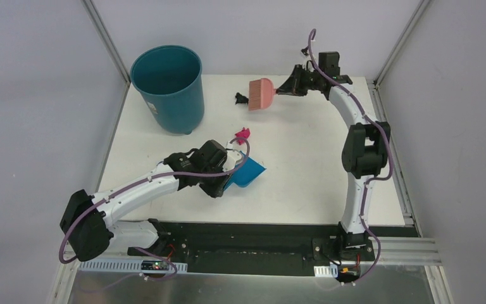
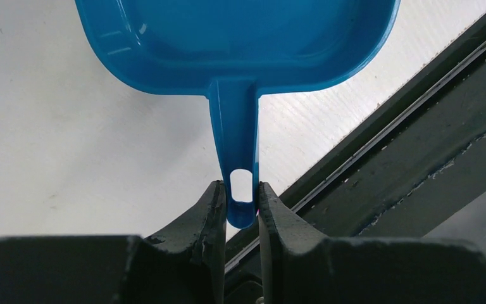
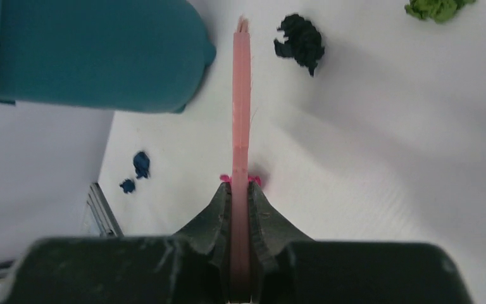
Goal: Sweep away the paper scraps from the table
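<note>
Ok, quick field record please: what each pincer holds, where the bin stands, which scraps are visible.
left pincer: shut on blue dustpan handle
right pincer: shut on pink brush
bin: upright, far-left of table
black scrap: beside brush head
magenta scrap: beside dustpan
green scrap, dark blue scraps: right wrist view only

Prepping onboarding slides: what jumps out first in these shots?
A big teal bin stands at the far left corner of the table. The right fingers clamp a pink brush near the far edge, beside a black scrap. The left fingers pinch a blue dustpan by its handle mid-table, with a magenta scrap just beyond it.
</note>
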Controlling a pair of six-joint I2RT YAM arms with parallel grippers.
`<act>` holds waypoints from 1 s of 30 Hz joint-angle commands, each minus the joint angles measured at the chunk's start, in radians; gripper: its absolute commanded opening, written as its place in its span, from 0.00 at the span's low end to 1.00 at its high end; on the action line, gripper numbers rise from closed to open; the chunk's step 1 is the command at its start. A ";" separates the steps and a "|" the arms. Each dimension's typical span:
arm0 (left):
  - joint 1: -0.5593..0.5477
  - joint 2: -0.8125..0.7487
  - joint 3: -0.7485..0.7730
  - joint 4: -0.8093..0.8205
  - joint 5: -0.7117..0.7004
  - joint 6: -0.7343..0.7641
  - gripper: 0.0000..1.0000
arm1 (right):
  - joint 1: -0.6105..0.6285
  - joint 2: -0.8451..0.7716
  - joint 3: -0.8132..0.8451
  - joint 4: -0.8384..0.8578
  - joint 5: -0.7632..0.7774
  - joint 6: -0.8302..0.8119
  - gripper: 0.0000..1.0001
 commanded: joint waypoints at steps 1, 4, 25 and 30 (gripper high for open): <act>0.045 0.017 -0.020 0.121 0.151 0.028 0.00 | 0.004 0.112 0.105 0.419 -0.099 0.379 0.00; 0.045 0.058 -0.016 0.129 0.179 0.037 0.00 | 0.020 0.262 0.225 0.563 -0.099 0.379 0.00; 0.048 0.096 -0.003 0.126 0.244 0.061 0.00 | -0.031 0.289 -0.013 0.592 -0.099 0.379 0.00; 0.047 0.031 -0.015 0.130 0.225 0.062 0.00 | -0.091 0.093 -0.298 0.559 -0.099 0.379 0.00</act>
